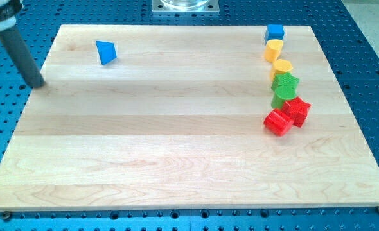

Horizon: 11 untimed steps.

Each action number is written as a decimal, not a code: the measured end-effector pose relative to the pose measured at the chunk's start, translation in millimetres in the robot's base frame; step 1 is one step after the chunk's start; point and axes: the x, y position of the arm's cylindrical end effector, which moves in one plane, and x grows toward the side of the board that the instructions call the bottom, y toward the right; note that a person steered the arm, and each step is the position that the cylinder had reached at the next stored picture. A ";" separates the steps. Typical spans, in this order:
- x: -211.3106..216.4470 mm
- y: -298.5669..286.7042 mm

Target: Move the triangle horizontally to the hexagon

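Red blocks (287, 115) low right; my tip (37, 83) touches nothing.

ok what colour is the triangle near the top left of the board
Blue. The triangle shows plainly in the camera view, the only view there is.
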 end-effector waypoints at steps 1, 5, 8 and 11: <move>-40.7 48.6; -77.4 160.1; 61.9 300.9; -2.4 293.0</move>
